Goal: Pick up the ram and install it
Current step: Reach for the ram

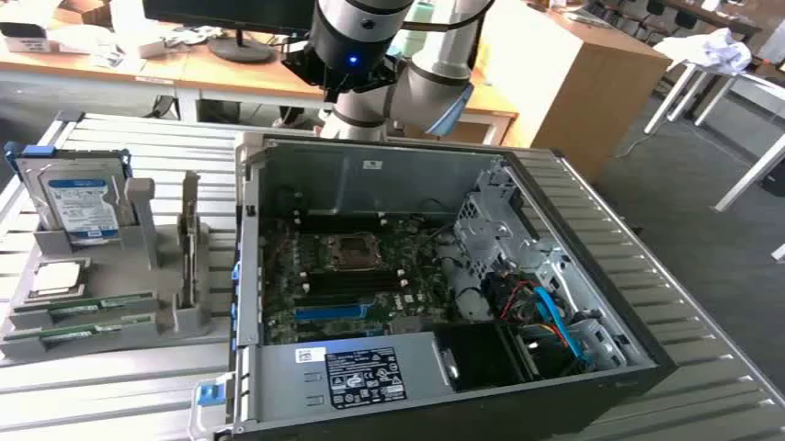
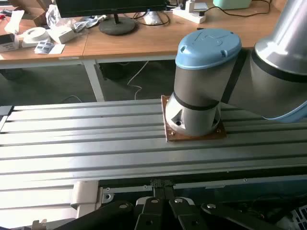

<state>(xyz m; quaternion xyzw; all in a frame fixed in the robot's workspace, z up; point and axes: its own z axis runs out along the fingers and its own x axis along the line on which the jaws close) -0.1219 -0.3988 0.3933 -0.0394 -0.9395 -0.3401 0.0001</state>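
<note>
Two ram sticks, thin green boards, lie side by side in a grey holder at the exterior view's left, one [image 1: 88, 306] just behind the other [image 1: 76, 331]. The open computer case [image 1: 589, 276] lies in the middle with its motherboard [image 1: 356, 276] exposed. The arm's wrist [image 1: 349, 55] hangs high over the case's back wall, far from the ram. In the wrist view my gripper [image 2: 163, 189] has its thin black fingertips pressed together, shut on nothing, above the case's rear edge.
The holder also carries a blue-labelled hard drive [image 1: 80, 207] and a square silver processor chip [image 1: 55, 278]. A labelled power supply [image 1: 362, 375] sits at the case's front. The robot base [image 2: 199, 96] stands on the ribbed metal table [image 2: 72, 143]; wooden desks lie behind.
</note>
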